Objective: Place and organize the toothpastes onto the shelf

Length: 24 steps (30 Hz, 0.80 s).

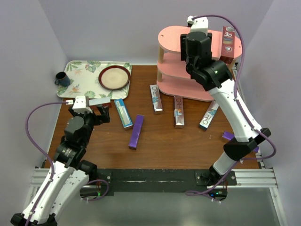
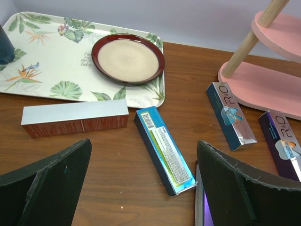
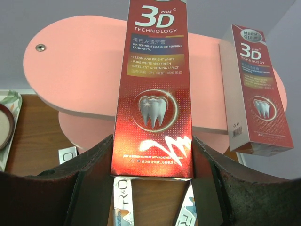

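My right gripper point(image 3: 153, 141) is shut on a red "3D" carton point(image 3: 155, 89) and holds it flat over the pink shelf's top board point(image 3: 75, 70). A second red carton point(image 3: 254, 89) lies flat on that board point(image 1: 229, 44). In the top view the right gripper point(image 1: 196, 44) hides the held carton. My left gripper point(image 2: 143, 146) is open and empty, pointing toward a teal-blue carton point(image 2: 164, 149). A silver and red carton point(image 2: 75, 117) lies to its left. A purple carton point(image 1: 136, 132) and silver cartons point(image 1: 156, 99) point(image 1: 178, 111) point(image 1: 208, 115) lie on the table.
A floral tray point(image 1: 77, 77) at the back left holds a brown plate point(image 1: 114, 77) and a dark cup point(image 1: 61, 78). Another purple carton point(image 1: 228, 135) shows partly behind the right arm. The shelf point(image 1: 188, 87) stands at the back right near the wall.
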Tool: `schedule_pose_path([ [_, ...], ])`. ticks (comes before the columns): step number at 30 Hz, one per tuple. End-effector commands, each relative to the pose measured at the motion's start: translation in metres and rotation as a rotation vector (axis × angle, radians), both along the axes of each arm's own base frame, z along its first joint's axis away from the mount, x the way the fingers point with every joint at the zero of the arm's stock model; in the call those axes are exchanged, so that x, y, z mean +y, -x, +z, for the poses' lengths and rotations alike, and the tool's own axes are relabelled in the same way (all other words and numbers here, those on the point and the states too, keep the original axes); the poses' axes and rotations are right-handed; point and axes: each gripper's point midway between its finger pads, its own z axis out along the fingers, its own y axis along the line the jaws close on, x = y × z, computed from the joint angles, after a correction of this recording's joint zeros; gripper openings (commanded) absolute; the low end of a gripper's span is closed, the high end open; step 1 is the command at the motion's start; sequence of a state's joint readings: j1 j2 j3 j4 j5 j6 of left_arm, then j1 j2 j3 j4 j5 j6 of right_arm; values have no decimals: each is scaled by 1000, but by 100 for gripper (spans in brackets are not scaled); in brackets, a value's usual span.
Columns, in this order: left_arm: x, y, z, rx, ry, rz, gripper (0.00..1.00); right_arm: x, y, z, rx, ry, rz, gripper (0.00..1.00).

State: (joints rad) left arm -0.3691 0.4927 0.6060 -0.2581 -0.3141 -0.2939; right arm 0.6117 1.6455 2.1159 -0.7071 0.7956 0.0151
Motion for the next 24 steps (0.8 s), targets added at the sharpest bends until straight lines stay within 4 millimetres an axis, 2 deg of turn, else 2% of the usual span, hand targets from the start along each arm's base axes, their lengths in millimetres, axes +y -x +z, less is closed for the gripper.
schedule_pose_path([
  [1, -1, -1, 5, -9, -10, -8, 99, -6, 0, 10, -9, -91, -10, 14],
  [7, -3, -2, 3, -2, -13, -16, 99, -14, -10, -10, 37, -119, -28, 14],
  [18, -5, -4, 0, 11, -19, -29, 99, -20, -26, -20, 48, -155, -42, 17],
  [24, -6, -4, -2, 17, -22, -34, 98, -22, -30, -34, 78, -159, -55, 22],
])
